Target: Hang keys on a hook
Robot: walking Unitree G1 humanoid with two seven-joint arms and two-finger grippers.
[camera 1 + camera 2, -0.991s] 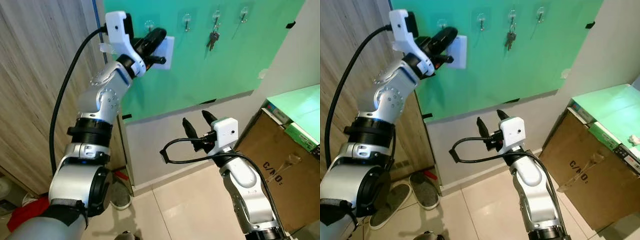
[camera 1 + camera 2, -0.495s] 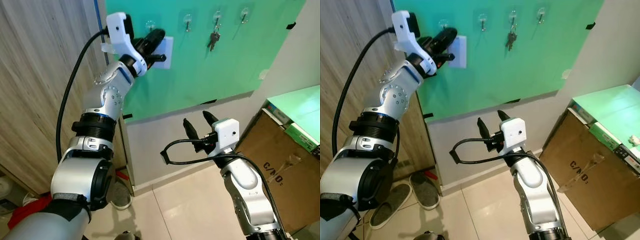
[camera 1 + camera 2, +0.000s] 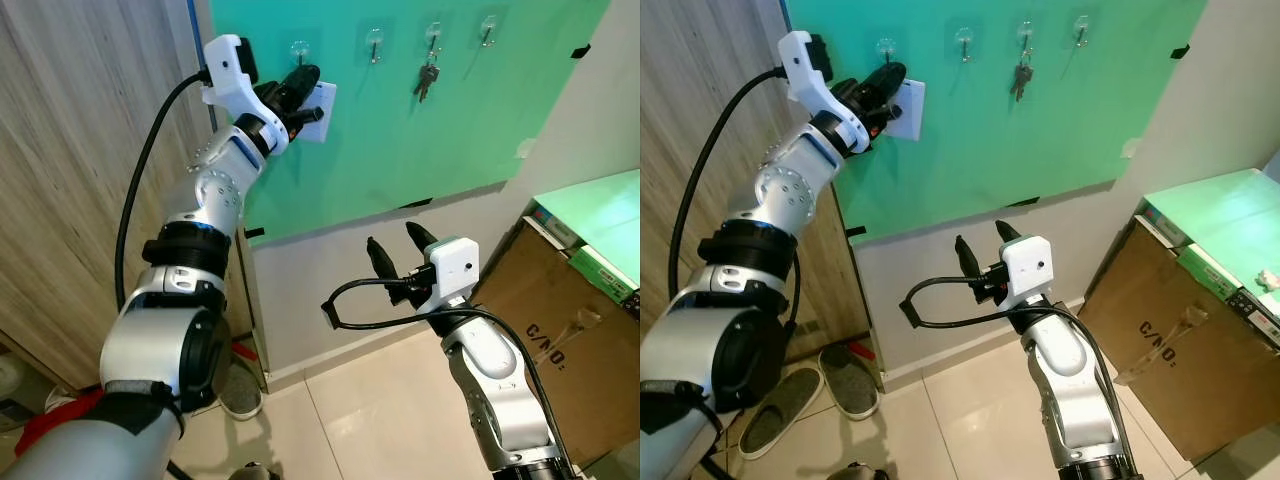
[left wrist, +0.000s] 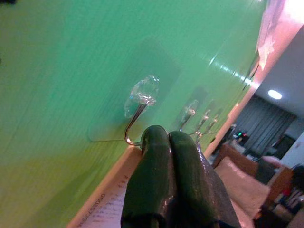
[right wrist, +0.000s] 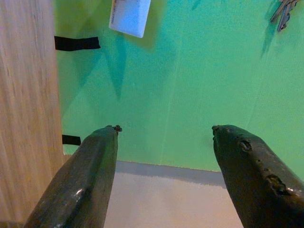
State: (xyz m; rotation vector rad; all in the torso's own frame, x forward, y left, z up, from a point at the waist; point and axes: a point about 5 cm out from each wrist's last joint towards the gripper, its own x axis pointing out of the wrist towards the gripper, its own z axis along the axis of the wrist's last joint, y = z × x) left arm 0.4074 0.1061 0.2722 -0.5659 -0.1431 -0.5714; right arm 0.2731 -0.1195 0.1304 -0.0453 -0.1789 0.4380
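Observation:
My left gripper (image 3: 304, 80) is raised against the green board (image 3: 400, 130), shut on a white printed card (image 3: 319, 100). In the left wrist view its shut fingertips (image 4: 164, 134) sit just below the leftmost clear hook (image 4: 138, 101), with the card's edge (image 4: 105, 205) beneath them. A bunch of keys (image 3: 427, 78) hangs from the third hook (image 3: 433, 33). The second hook (image 3: 373, 41) and fourth hook (image 3: 489, 28) are bare. My right gripper (image 3: 391, 238) is held low in front of the white wall, open, with nothing between its fingers (image 5: 88, 166).
A wooden panel (image 3: 70, 180) stands left of the board. A cardboard box (image 3: 560, 340) with a green-topped stack on it is at the right. Shoes (image 3: 845, 380) lie on the tiled floor by the wall.
My left gripper has shifted a little to the left with the white card, closer under the leftmost hook. The right arm has not moved.

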